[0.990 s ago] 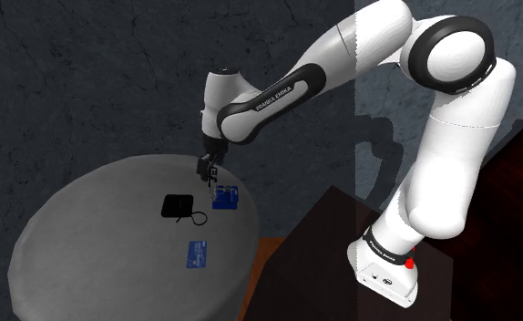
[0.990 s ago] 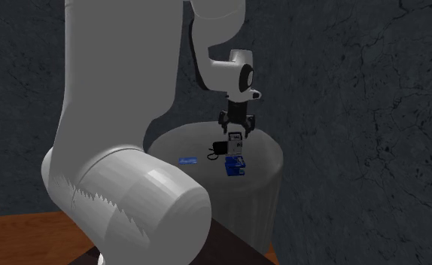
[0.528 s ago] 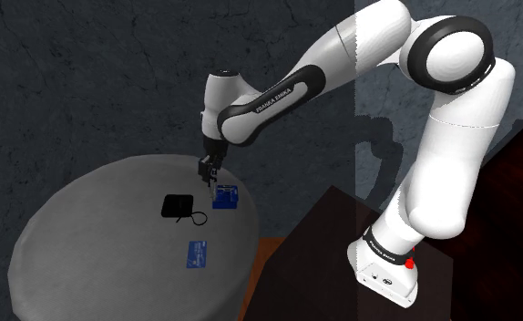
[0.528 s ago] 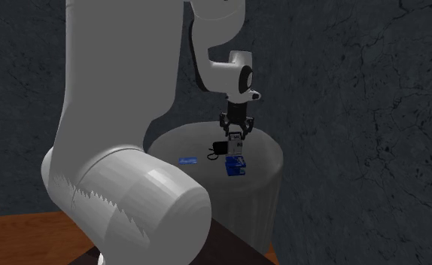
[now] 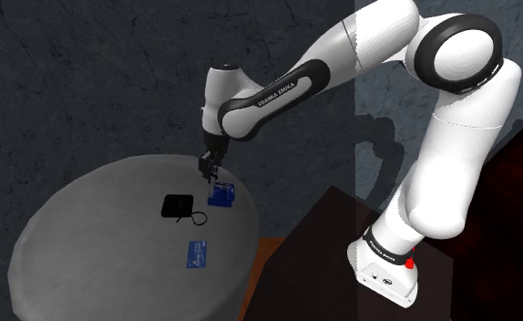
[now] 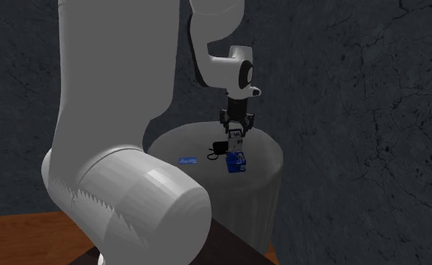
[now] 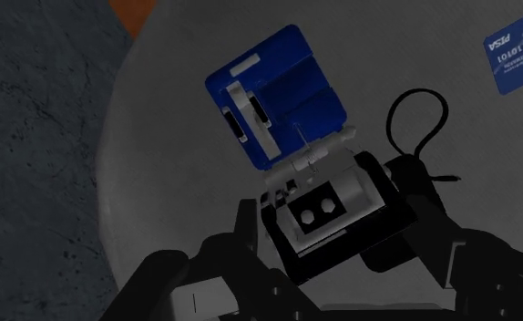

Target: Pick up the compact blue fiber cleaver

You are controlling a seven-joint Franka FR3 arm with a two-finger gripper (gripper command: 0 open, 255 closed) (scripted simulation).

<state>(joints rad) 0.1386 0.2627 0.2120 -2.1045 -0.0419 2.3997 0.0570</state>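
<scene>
- blue on its body and grey-and-black at one end, the cleaver (image 7: 276,91) was at the shoulder view's right side of the round grey table (image 5: 77,246), directly under the gripper (image 5: 208,167) and tilted.
- in the wrist view you saw that grey-and-black end sitting between the two black fingers (image 7: 248,232), which appeared pressed against it. the jaws read as clamped on the cleaver, not standing apart.
- step in hand, as a judgement: the grasp was made and the lift was only at its start, with the cleaver very low over the table top.
- the next move called for a straight, unhurried rise. only one end was gripped, and the blue body stuck out well past the fingertips, so it could swing or slip.
- you had to mind the flat black thing (image 5: 176,206) with its thin cord loop (image 7: 419,119), which lay just beside the cleaver. the blue card (image 5: 196,253) lay further off, nearer the table's front edge.
- hard to make out: the fingers were as dark as the end they held, so the exact line of contact was lost.
- whether the cleaver's lower edge touched the table could not be told.
- in the second exterior view the white arm (image 6: 117,113) stood across the left half and hid part of the table.
</scene>
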